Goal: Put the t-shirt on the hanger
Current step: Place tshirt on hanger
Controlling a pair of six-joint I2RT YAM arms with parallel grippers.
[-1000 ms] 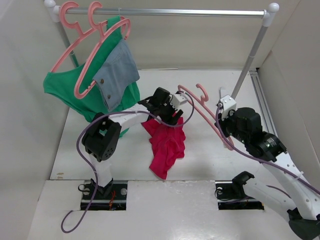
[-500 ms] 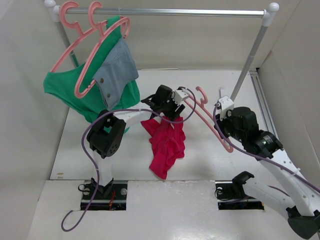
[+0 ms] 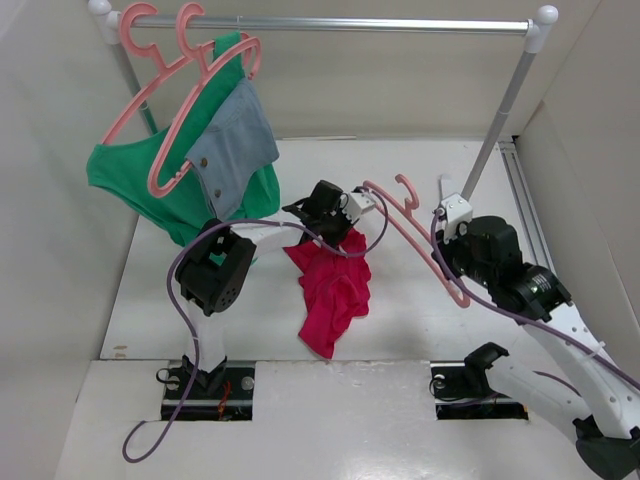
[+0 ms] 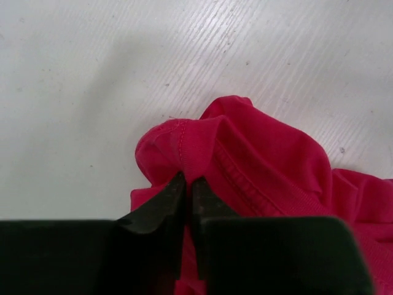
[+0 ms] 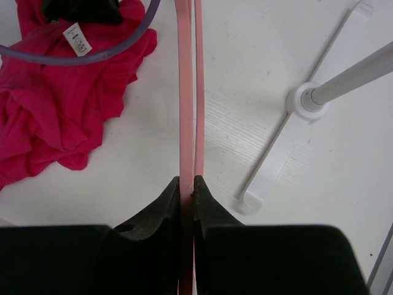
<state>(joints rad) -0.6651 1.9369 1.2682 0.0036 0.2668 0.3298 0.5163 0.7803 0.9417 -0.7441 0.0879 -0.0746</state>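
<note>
**A:** What is the left gripper (image 4: 188,179) doing?

**B:** Its two black fingers are pressed together on a raised fold of the t-shirt (image 4: 264,153), right at a stitched hem. The pinched ridge of crimson cloth stands up just ahead of the tips. The rest of the shirt spreads to the right of the fingers and back beneath them, lying crumpled on the white table (image 4: 73,74).

**A:** And the right gripper (image 5: 187,179)?

**B:** It is clamped on the pink hanger (image 5: 187,92). Two thin pink bars run straight ahead from between its fingers, close together and almost parallel. From above, the curled hook is partway along the hanger, whose far end is near the left gripper.

**A:** Where is the shirt from the right gripper's side?

**B:** It is ahead and to the left, apart from the hanger's bars. Its white label (image 5: 77,38) faces up, and a purple cable (image 5: 92,58) crosses over the cloth there.

**A:** Is anything on the other side?

**B:** Ahead and to the right stands the white foot (image 5: 304,101) of the clothes rail. Well beyond the left gripper, a green garment (image 3: 130,180) and a grey-blue garment (image 3: 235,140) hang from that rail on pink hangers of their own.
</note>
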